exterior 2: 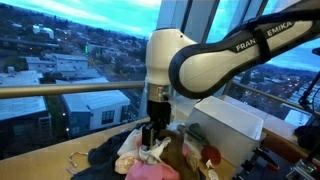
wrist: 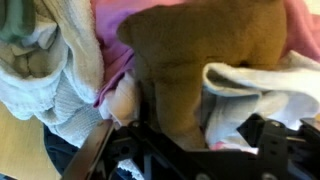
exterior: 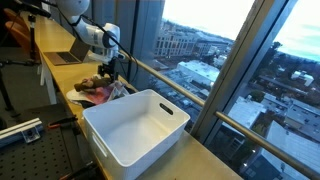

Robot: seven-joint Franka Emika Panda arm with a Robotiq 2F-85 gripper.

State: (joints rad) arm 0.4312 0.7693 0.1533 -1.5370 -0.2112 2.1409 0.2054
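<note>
Sitting low in clothes pile (exterior 2: pixel 112 152), hand (exterior 2: pixel 151 141) astride brown plush toy (wrist: pixel 205 55), not clenched

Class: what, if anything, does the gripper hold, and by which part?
Nothing: the gripper is down in the clothes pile, right by a brown soft toy.

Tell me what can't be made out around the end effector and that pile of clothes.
- End effector: in an exterior view its fingertips are sunk in the pile of clothes, so they can't be made out.
- Brown plush thing: the wrist view is blurred and too close, and the top edge cuts it off, so its full shape cannot be told.
- Single pieces of the pile: too small and far off in an exterior view.
</note>
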